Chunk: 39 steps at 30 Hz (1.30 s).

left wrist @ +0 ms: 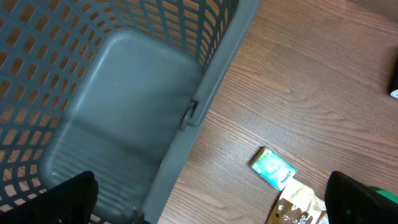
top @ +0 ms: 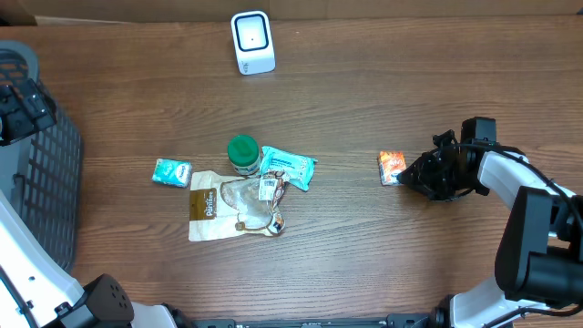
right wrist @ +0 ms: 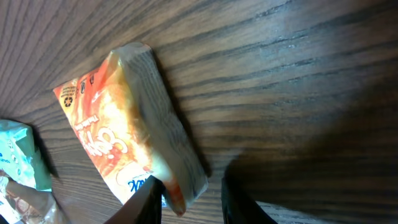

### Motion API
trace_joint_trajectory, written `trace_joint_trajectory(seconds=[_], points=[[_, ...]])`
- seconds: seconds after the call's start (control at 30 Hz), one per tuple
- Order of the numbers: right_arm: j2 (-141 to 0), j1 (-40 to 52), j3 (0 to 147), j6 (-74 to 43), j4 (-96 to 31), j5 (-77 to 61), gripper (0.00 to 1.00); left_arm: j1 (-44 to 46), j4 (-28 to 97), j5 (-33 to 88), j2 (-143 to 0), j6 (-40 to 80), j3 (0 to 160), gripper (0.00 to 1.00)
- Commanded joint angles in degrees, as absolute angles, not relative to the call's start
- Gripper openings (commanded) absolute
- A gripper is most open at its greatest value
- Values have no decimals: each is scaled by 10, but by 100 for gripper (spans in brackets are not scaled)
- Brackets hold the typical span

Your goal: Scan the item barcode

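An orange tissue packet [top: 391, 168] lies flat on the wooden table, right of centre. My right gripper [top: 409, 174] reaches it from the right. In the right wrist view the packet's [right wrist: 118, 130] near end sits between the narrowly parted jaws of the right gripper [right wrist: 189, 200]. The left finger [right wrist: 144, 205] touches the packet's printed face, while the other finger stands a little apart from it. A white barcode scanner [top: 252, 41] stands at the table's far edge. My left gripper [left wrist: 211, 202] hangs wide open over the grey basket [left wrist: 124, 93], holding nothing.
A heap lies mid-table: a green-capped jar [top: 242, 153], a blue-white packet [top: 287, 168], a gold pouch [top: 208, 211] and a clear bag [top: 258, 202]. A small teal packet [top: 171, 172] lies to their left. The basket [top: 41, 196] fills the left edge.
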<state>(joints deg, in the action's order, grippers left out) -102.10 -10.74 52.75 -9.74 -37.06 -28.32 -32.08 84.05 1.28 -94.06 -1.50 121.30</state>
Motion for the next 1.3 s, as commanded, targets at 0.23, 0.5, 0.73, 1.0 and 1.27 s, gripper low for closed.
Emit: trace_joint_trajectory(seconds=[0.23, 0.5, 0.73, 1.0, 1.27], points=[[-1022, -106, 513, -109, -358, -266, 4, -322, 840, 11, -944, -22, 1220, 100], [-999, -106, 548, -115, -413, -269, 4, -322, 839, 11, -944, -22, 1220, 100], [-944, -86, 557, -99, -433, -262, 4, -322, 840, 11, -944, -22, 1220, 100], [-942, -34, 557, -70, -434, -241, 4, -322, 839, 11, -944, -22, 1220, 100], [-942, -16, 557, -93, -438, -195, 35, -321, 840, 11, -944, -22, 1220, 99]])
